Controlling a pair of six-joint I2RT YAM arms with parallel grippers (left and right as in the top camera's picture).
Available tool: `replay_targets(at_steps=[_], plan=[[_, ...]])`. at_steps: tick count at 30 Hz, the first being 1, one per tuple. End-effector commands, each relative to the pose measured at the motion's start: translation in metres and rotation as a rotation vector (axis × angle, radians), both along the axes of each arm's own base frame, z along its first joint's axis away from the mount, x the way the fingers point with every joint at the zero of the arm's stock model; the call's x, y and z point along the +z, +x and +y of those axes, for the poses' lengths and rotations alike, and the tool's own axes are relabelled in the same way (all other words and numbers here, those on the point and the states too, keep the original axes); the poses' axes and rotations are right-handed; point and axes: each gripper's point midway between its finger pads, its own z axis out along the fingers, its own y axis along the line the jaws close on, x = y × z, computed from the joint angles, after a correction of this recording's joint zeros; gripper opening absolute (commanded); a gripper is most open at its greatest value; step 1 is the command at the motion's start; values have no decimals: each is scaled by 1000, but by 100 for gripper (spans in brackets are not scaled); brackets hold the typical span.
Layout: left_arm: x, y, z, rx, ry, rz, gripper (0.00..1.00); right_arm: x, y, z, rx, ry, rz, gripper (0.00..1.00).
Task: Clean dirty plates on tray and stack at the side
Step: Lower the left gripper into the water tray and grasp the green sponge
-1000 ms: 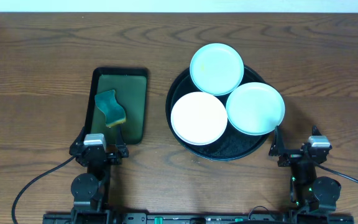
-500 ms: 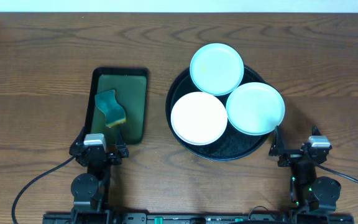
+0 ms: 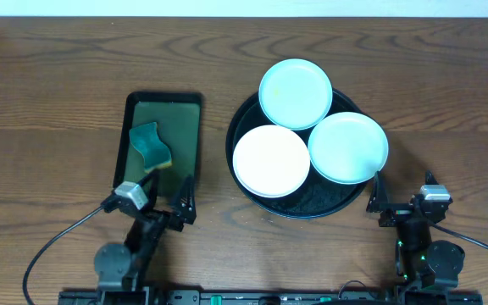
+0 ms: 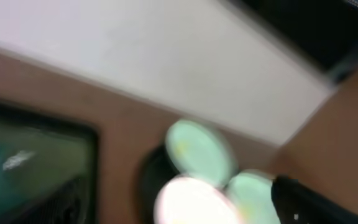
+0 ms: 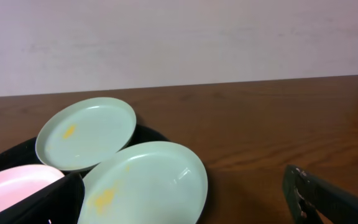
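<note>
Three plates lie on the round black tray [image 3: 312, 205]: a mint-blue plate [image 3: 295, 93] overhanging its far rim, a white-pinkish plate [image 3: 271, 161] at the left and a pale green plate [image 3: 348, 147] at the right. In the right wrist view the far plate [image 5: 86, 132] and the near green plate [image 5: 145, 183] carry yellow smears. My left gripper [image 3: 152, 198] stands open near the table's front, left of the tray and turned toward it. Just off the tray's right front rim, my right gripper [image 3: 403, 196] is open and holds nothing. The left wrist view is blurred, with the plates [image 4: 194, 152] ahead.
A teal sponge [image 3: 149, 146] with a yellow underside lies on a small rectangular black-rimmed green tray [image 3: 186, 135], left of the round tray and just beyond my left gripper. The wooden table [image 3: 58, 76] stretches to a pale wall at the back.
My left arm has swung and turned to the right, toward the round tray, which blurs its wrist view. The right arm, plates and sponge have not moved.
</note>
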Motion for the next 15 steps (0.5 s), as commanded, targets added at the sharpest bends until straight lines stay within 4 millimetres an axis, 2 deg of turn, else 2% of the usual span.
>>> replay_targets(at_steps=[1, 2, 4, 6, 9, 12, 14, 15], plan=[[45, -15, -13, -107, -107, -146, 94, -1, 0, -4, -16, -13, 0, 99], [76, -21, -3, -48, -116, -265, 94, -1, 0, -4, -16, -13, 0, 99], [98, -21, 14, 54, -120, -310, 94, -1, 0, -4, -16, -13, 0, 99], [113, -17, 27, 163, -33, -313, 94, -1, 0, -4, -16, -13, 0, 99], [118, 0, 58, 355, 42, -123, 94, 0, 0, -4, -16, -13, 0, 99], [109, 21, 80, 473, 219, 171, 94, 0, 0, -4, -16, -13, 0, 99], [100, 37, 79, 438, 331, 348, 94, -1, 0, -4, -16, -13, 0, 99], [95, 46, 69, 368, 342, 433, 94, -1, 0, -4, -16, -13, 0, 99]])
